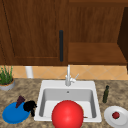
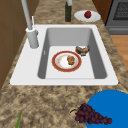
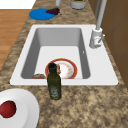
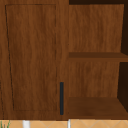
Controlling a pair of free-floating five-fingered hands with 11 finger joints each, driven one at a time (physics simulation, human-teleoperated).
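My left hand [image 1: 29,106] is a small black shape over the counter, between the blue plate [image 1: 13,114] and the sink's left rim [image 1: 40,100]. A dark purple bunch of grapes [image 1: 20,101] lies at the blue plate's back edge [image 2: 93,116], just left of the hand. Inside the white sink [image 2: 100,62] lies a red-rimmed plate [image 2: 66,61] with a brown piece of food on it. A brown round item [image 2: 82,49] rests beside that plate. A large red round shape [image 1: 67,114] covers the sink's front edge in the front view.
A dark green bottle [image 1: 106,94] stands on the counter right of the sink, next to a white plate [image 1: 117,120] holding a red fruit [image 1: 115,115]. The faucet [image 1: 68,76] rises behind the basin. A potted plant [image 1: 6,78] stands far left. Above are a shut cabinet door [image 4: 32,57] and open shelves [image 4: 97,56].
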